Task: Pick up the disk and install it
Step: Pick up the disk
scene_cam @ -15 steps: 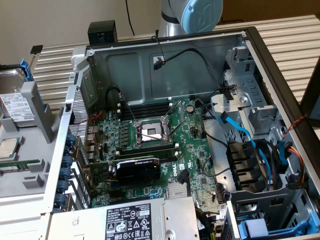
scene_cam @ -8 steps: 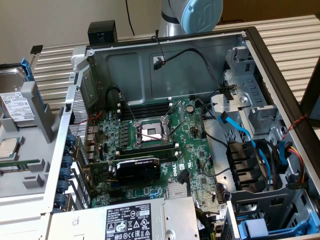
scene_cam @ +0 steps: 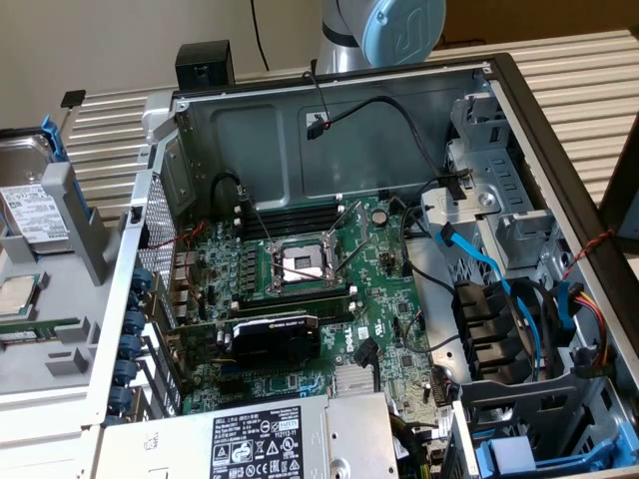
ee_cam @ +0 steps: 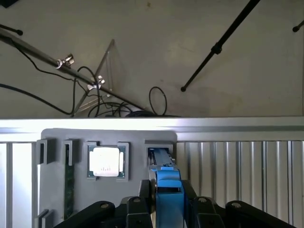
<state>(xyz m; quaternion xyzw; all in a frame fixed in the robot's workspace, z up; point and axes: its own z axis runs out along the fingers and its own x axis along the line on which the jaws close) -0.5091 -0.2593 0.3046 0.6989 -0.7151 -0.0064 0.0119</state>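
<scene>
A: Quick one. Pincer state?
B: The pincer [ee_cam: 167, 189] is partly closed. Its black jaws are above the disk, one to each side of the blue carrier frame [ee_cam: 169, 205], and it doesn't have hold of the disk yet.

A: Where's the disk?
B: The disk [scene_cam: 28, 185] stands on edge in a slot of the grey holder [scene_cam: 60, 369], at the holder's end farthest from the exterior camera. Its lower edge is down in the slot, not lifted clear.

A: Anything else on the holder?
B: A CPU chip [ee_cam: 105, 161] lies flat in a square pocket, one place over from the disk's slot, not touching the disk. A thin green board strip [ee_cam: 69, 183] stands on edge in another holder slot, past the chip on the side away from the disk.

A: What's the holder on?
B: A slatted table [scene_cam: 110, 130]. An open computer case [scene_cam: 519, 110] sits just beside the holder, on the exterior view's right of it.

A: What's in the case?
B: Going away from the holder, there's a motherboard [scene_cam: 389, 299] with an open socket [scene_cam: 303, 264], then a drive cage [scene_cam: 499, 230] with blue cables [scene_cam: 477, 261] on the side farthest from the holder. A labelled grey power-supply box [scene_cam: 339, 429] fills the corner near the holder.

A: And the arm?
B: A blue-capped joint of the robot arm [scene_cam: 384, 30] shows behind the case's back wall, well apart from the holder.
</scene>
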